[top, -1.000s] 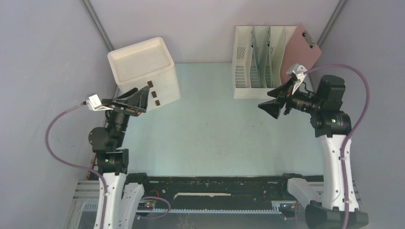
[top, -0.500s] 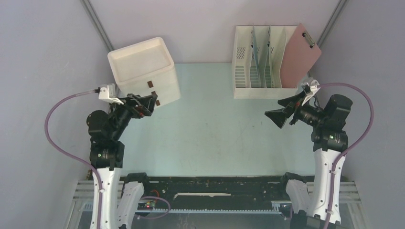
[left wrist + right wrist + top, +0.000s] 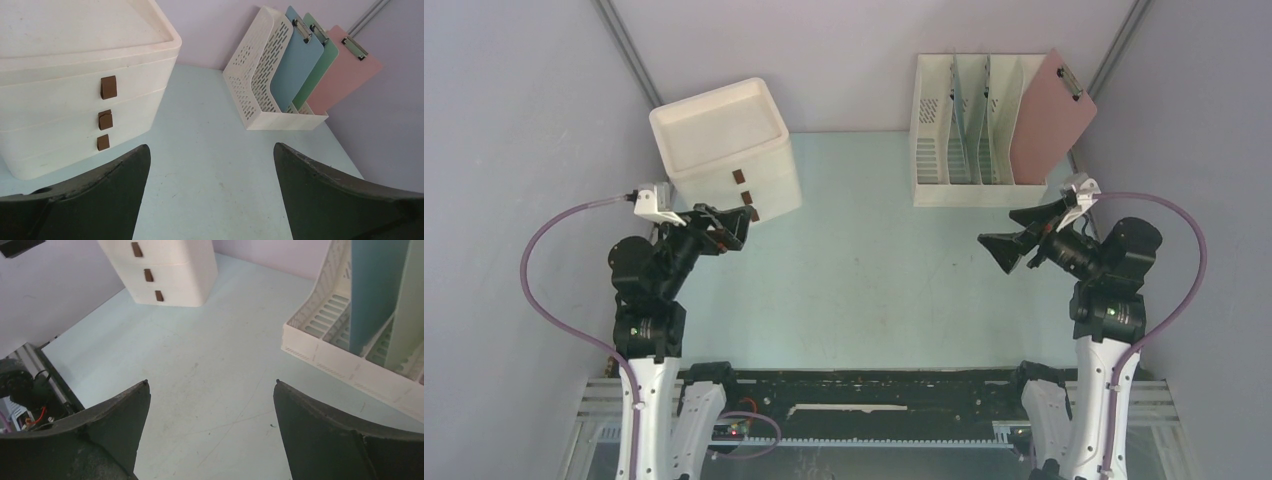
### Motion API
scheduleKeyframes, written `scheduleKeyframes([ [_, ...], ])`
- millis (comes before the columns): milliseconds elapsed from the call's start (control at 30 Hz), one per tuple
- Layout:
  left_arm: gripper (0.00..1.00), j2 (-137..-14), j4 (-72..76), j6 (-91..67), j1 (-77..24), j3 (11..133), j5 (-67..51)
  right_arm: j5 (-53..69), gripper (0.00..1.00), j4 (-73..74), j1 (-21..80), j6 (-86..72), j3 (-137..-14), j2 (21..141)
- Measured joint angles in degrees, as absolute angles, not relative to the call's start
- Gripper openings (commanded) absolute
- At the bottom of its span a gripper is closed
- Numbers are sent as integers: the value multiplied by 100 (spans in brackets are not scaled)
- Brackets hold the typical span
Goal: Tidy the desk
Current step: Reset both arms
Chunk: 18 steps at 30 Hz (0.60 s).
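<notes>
The desk (image 3: 874, 270) is a pale mint-green tabletop with a black slotted rail (image 3: 864, 385) along its front edge. It also shows in the left wrist view (image 3: 210, 100) and the right wrist view (image 3: 210, 340). My left gripper (image 3: 734, 228) is open and empty, held above the desk just in front of the cream drawer unit (image 3: 724, 150). My right gripper (image 3: 1009, 240) is open and empty, held above the desk in front of the cream file rack (image 3: 964, 130). In each wrist view the jaws stand wide apart over bare tabletop (image 3: 210, 147) (image 3: 211, 384).
The drawer unit (image 3: 60, 90) has three brown handles and stands at the back left. The file rack (image 3: 255, 75) at the back right holds a blue clipboard (image 3: 295, 65) and a green clipboard (image 3: 317, 65). A pink clipboard (image 3: 1054, 115) leans on its right side.
My right gripper has drawn back from the file rack toward the near right. My left gripper has moved down and settled beside the drawer unit. Both stay open.
</notes>
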<state>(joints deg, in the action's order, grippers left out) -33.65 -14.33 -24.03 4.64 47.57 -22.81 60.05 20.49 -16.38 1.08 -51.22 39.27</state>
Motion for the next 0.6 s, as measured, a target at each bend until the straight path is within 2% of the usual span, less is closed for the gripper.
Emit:
scheduleKeyframes([
  [600, 100, -3208, -1424, -2349, 464, 4661, -2379, 4737, 100, 1240, -1627, -1199, -4807, 3538],
])
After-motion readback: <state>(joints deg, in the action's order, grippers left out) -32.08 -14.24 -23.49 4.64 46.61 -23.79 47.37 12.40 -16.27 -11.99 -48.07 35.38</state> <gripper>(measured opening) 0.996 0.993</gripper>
